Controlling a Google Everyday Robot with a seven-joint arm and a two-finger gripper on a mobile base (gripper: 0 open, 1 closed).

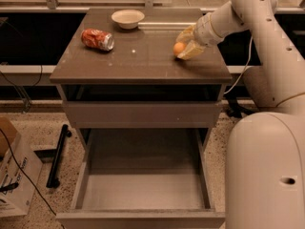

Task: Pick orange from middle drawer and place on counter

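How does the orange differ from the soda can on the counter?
The orange is small, round and smooth; the soda can is bigger, crushed and lying on its side. The orange is plain orange; the can is red-orange with a silvery end. The orange is at the counter's right side, at the claw; the can lies at the left, alone. Both are over the counter.

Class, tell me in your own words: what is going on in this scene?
The robot's arm reaches over the counter, its gripper at the orange near the right edge, low on the surface. Whether the orange has been let go is unclear. The middle drawer below stands pulled out. A crushed can and a bowl sit farther left.
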